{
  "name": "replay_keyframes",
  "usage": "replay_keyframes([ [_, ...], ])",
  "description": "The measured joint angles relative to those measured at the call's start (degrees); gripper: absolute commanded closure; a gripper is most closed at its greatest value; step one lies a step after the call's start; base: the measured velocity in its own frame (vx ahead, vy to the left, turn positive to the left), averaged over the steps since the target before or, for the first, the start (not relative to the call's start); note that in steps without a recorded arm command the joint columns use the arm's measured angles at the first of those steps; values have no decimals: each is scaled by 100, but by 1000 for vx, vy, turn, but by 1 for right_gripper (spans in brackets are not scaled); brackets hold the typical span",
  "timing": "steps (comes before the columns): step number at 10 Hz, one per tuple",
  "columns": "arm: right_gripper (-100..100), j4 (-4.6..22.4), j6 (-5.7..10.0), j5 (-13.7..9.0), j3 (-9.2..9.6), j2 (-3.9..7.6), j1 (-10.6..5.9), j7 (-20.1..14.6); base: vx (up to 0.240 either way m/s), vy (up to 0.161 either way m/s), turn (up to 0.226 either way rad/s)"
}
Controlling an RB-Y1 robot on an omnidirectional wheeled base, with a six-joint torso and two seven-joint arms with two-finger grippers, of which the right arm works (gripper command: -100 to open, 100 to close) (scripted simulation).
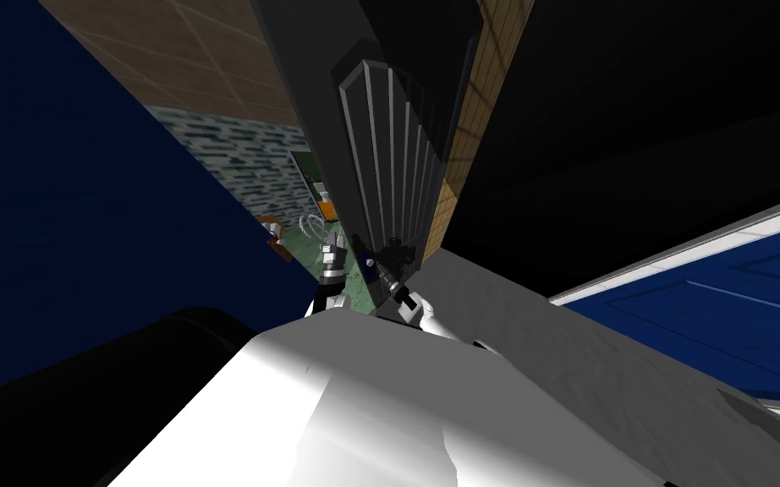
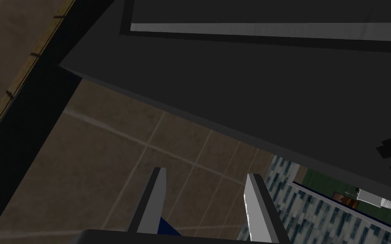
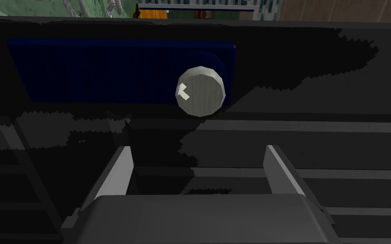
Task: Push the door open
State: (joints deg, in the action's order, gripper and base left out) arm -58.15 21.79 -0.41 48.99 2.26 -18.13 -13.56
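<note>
- The right gripper (image 3: 201, 169) has its two blades spread wide with nothing between them. They are aimed square at the dark panelled face of the door (image 3: 317, 140), just beside the round grey knob (image 3: 200, 91).
- The knob sits at one end of a dark blue plate (image 3: 105, 70). The gripper's jagged shadow lies on the panels around it, so the hand appears to be close. Whether the blades actually touch the door cannot be told.
- That placement looks deliberate. A push needs no grasp, and pressing at the handle side, far from the hinges, gives the best leverage.
- The left gripper (image 2: 205, 203) is also spread and empty. It hangs near the door's free edge and looks past it at brown floor tiles (image 2: 127, 169), seemingly kept out of the working arm's way.
- In the head view the door is ajar and directly ahead. Both arms are at its lower part, the left one toward the gap.
- Through the gap show a blue-grey mosaic wall (image 2: 317, 216), a green surface (image 1: 295, 249) and something orange (image 1: 326, 205).
- A wood-coloured strip (image 1: 464, 127) runs beside the door's far side, with a black area beyond it. A dark blue wall (image 1: 41, 211) closes off the robot's left.
- Nothing visible blocks the swing. The likeliest trouble is the left arm, which sits close to the door's edge as it turns.
</note>
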Motion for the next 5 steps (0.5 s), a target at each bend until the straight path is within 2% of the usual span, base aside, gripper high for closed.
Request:
replay_keyframes([
  [2,-100,38,-1,2,-38,-44,0,19,121,156,29],
  [3,-100,41,-13,3,-57,-95,7,30,133,164,38],
  [4,-100,67,-20,4,-79,-178,1,41,56,77,-1],
  [5,100,69,-21,4,-81,-189,-2,43,-6,-10,-6],
])
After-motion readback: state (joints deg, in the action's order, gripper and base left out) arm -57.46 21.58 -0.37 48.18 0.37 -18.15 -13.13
